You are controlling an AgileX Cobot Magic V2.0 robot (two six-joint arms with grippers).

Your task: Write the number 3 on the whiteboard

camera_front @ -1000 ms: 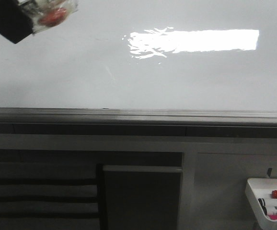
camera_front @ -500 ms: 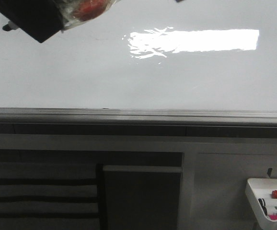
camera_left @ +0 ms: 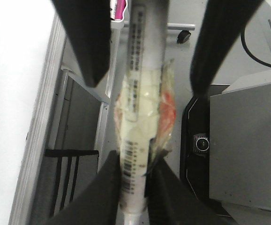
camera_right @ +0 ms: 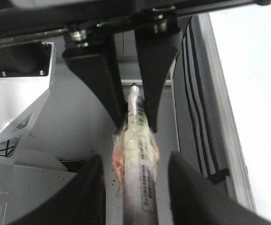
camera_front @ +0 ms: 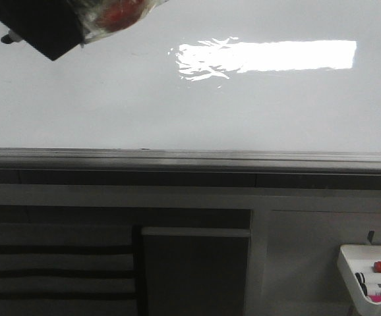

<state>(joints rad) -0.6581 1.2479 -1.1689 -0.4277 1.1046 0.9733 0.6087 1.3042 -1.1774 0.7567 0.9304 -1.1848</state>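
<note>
The whiteboard (camera_front: 190, 99) fills the upper half of the front view, with a bright glare patch and a grey edge rail (camera_front: 190, 158). No number 3 or other ink shows on it. My left gripper (camera_front: 45, 26) is at the board's top left corner, shut on a tape-wrapped marker (camera_front: 115, 13). In the left wrist view, the left gripper (camera_left: 133, 161) clamps the marker (camera_left: 140, 103). My right gripper (camera_right: 135, 161) is open, and its fingers (camera_left: 86, 42) stand on either side of the marker (camera_right: 138, 154) without touching it. It is out of the front view.
A small white tray (camera_front: 372, 273) with several markers hangs at the lower right below the board. A dark cabinet panel (camera_front: 197, 270) and black stripes (camera_front: 52, 270) lie under the rail. The robot base (camera_left: 248, 154) shows in the left wrist view.
My left gripper with the marker moved right and up along the board's top edge, then eased slightly left. A dark tip seen at the top edge half a second ago is gone.
</note>
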